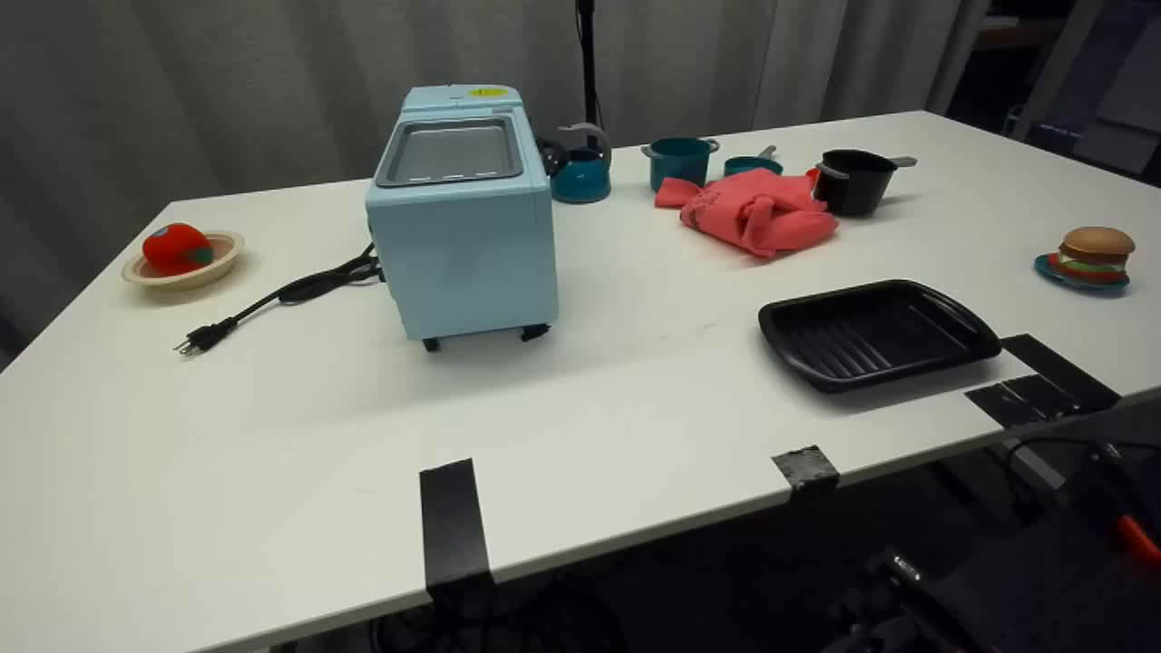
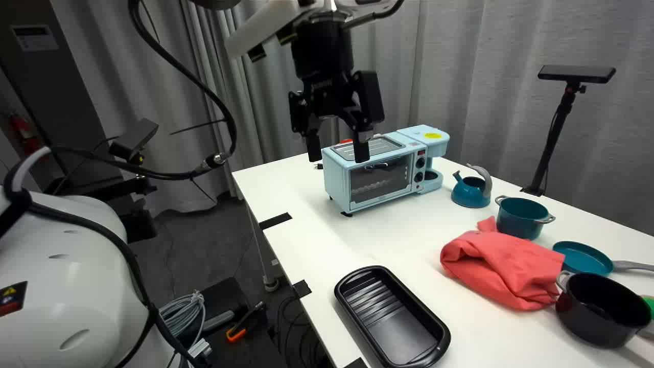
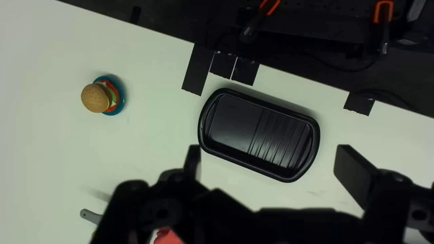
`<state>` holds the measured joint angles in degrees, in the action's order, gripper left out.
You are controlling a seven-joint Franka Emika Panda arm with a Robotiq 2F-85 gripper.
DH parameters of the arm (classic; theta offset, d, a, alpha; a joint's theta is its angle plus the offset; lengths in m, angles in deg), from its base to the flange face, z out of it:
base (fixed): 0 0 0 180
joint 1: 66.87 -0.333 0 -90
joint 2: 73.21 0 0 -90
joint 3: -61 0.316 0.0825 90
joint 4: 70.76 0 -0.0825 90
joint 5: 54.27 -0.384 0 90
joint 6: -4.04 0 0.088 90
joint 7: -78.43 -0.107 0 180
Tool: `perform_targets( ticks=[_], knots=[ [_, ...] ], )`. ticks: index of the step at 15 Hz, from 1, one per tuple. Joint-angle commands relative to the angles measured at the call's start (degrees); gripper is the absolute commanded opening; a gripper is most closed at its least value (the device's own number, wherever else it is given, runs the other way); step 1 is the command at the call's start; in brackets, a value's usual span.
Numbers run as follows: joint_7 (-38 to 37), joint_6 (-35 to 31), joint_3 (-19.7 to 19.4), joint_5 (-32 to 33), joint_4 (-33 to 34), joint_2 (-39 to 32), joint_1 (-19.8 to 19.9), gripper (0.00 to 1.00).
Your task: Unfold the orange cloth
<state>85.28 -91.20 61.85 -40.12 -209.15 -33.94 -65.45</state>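
Note:
The orange cloth is coral coloured and lies bunched and folded on the white table in both exterior views. It also shows in an exterior view beside the teal and black pots. Only a small corner of it shows in the wrist view, with the rest hidden behind the gripper body. My gripper is raised well above the table in an exterior view, apart from the cloth. In the wrist view my gripper is open, with wide-set fingers and nothing between them.
A black tray lies near the table's front edge. A light blue toaster oven stands with a kettle beside it. A teal pot, pan and black pot border the cloth. A toy burger and a bowl also stand here.

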Motion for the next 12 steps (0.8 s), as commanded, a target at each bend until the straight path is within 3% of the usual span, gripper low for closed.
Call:
perform_targets(
  ticks=[1, 12],
  knots=[
    [-0.4, 0.3, -0.7, 0.4, 0.2, -0.1, -0.9, 1.00],
    [-0.4, -0.2, -1.0, 0.0, 1.2, -1.5, -0.9, 1.00]
  ],
)
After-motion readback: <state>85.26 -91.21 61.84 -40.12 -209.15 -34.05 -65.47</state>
